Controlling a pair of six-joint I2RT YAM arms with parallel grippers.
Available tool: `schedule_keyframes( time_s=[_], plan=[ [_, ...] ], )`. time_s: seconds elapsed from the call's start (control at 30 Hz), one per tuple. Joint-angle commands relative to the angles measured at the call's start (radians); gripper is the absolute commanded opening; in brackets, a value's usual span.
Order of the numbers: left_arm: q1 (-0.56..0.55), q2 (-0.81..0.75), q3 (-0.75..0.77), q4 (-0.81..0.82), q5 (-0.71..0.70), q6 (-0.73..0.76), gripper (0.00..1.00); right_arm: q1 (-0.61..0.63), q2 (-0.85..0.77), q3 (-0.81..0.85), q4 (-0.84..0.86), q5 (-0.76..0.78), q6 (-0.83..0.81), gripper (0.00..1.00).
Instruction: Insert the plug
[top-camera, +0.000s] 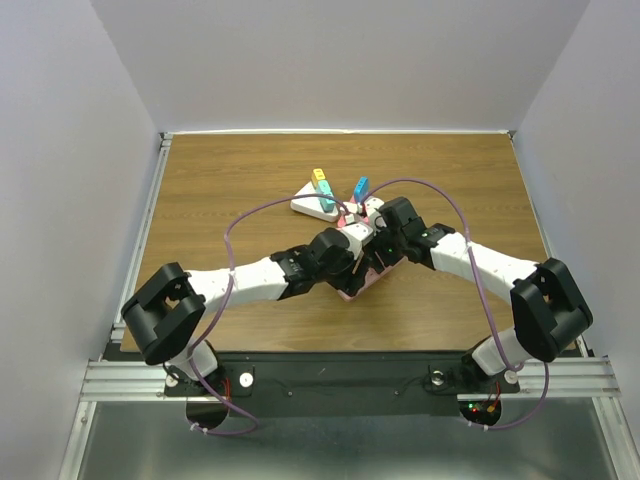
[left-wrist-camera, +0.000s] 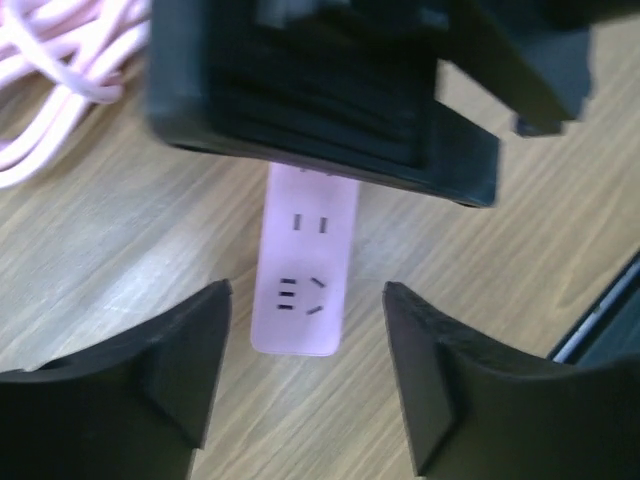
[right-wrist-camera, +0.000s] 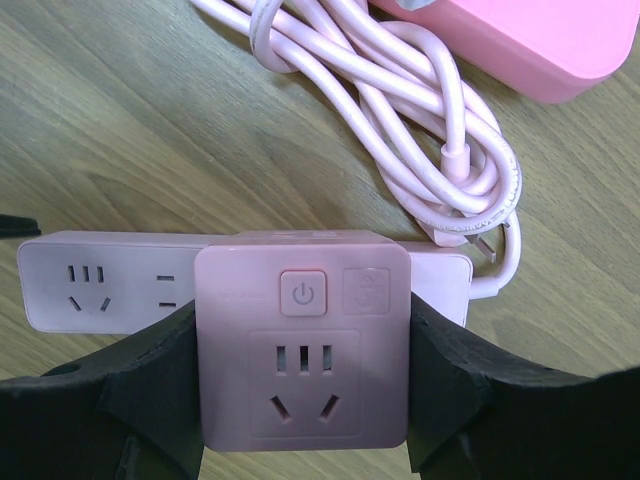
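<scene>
Right now you are still just before the insertion, as far as I can judge. Your right gripper is clamped on the pink adapter plug, one finger on each side. The plug is held above the pink power strip, next to the strip's cable end. It looks square to the strip, with no tilt showing. The wrist camera looks straight down on it, though, so you cannot tell how far the pins still are from the slots.

Your left gripper is spread open around the free end of the strip. Its fingers stand apart from the strip on both sides and hold nothing. Lining up the plug and pressing it in is probably what remains, then letting go.

The plug is a rounded square block in pale pink, the same shade as the strip. Its top face carries a power button, a faint mark beside the button, and a socket of its own below. The strip's coiled pink cable lies on the wooden table just beyond, near a pink box.
</scene>
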Motion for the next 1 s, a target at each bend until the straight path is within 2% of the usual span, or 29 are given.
schedule_keyframes(
  time_s=[0.0, 0.37, 0.6, 0.97],
  plan=[
    [-0.025, 0.0, -0.008, 0.083, 0.014, 0.019, 0.79, -0.003, 0.013, -0.038, -0.083, -0.05, 0.005, 0.0],
    [-0.043, 0.148, 0.009, 0.118, -0.107, 0.022, 0.82, -0.002, 0.007, -0.035, -0.083, -0.064, 0.008, 0.01],
    [-0.049, 0.181, -0.015, 0.174, -0.08, 0.028, 0.81, -0.002, -0.003, -0.035, -0.085, -0.058, 0.008, 0.0],
    [-0.068, 0.06, -0.198, 0.335, -0.067, -0.024, 0.81, -0.023, 0.0, -0.03, -0.085, -0.061, 0.018, 0.0]
  ],
)
